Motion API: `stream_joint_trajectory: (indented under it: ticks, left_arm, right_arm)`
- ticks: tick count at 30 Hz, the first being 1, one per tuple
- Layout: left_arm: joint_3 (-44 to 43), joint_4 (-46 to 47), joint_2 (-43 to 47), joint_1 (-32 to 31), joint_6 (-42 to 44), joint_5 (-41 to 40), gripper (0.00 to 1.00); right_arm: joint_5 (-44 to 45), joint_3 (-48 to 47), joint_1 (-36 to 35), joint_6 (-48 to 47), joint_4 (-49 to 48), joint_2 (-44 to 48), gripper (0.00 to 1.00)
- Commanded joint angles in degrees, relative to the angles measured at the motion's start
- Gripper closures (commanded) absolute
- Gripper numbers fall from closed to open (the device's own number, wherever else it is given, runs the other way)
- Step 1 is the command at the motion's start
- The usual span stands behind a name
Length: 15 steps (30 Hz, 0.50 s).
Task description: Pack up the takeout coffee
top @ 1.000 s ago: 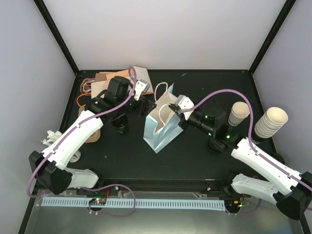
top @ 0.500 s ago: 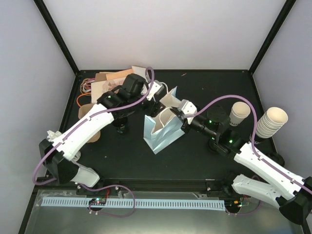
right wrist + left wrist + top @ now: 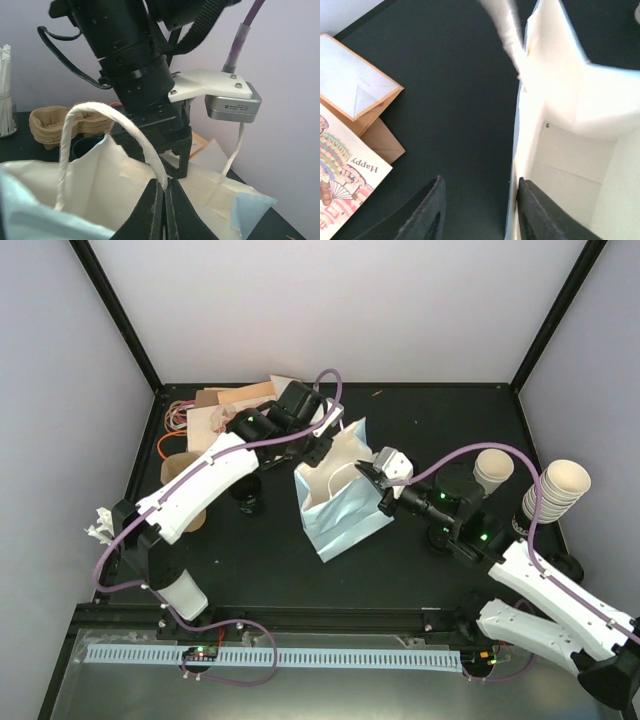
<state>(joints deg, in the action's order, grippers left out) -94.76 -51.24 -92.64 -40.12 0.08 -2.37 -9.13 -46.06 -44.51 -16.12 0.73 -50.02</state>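
Observation:
A white paper bag [image 3: 335, 502] with pale blue sides stands open mid-table. My right gripper [image 3: 379, 480] is shut on the base of its near cord handle [image 3: 125, 130], at the rim, fingers [image 3: 152, 207] pressed together. My left gripper [image 3: 318, 445] is open and straddles the bag's far wall [image 3: 516, 165]: one finger [image 3: 540, 212] inside the bag, the other [image 3: 430, 212] outside over the black table. A black-lidded cup, the takeout coffee [image 3: 247, 496], stands left of the bag, partly under my left arm; it also shows in the right wrist view [image 3: 86, 146].
A brown pulp carrier [image 3: 183, 475] lies at the left, also in the right wrist view [image 3: 55, 125]. Cards and envelopes [image 3: 225, 405] lie at the back left, near my left gripper [image 3: 355, 95]. A lidless cream cup [image 3: 492, 470] and stacked cups [image 3: 558, 490] stand at the right.
My left arm has swung right from the coffee area to the bag's far rim. My right gripper has held the handle and drawn the bag's mouth wider.

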Motion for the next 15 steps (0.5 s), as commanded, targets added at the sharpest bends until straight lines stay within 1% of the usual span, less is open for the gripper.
stream_joint_trajectory:
  ticks: [1, 6, 15]
  left_arm:
    - [-5.2, -6.7, -2.8, 0.1, 0.7, -4.5, 0.62]
    - [-5.8, -7.8, -2.4, 0.1, 0.9, -7.2, 0.7]
    - [-5.7, -8.5, 0.8, 0.2, 0.6, -11.7, 0.7]
  right_arm:
    - [0.8, 0.9, -0.4, 1.4, 1.9, 2.9, 0.99]
    - [2.3, 2.9, -0.4, 3.0, 3.5, 6.9, 0.99]
    - [3.3, 7.3, -0.4, 5.5, 6.2, 14.6, 0.99]
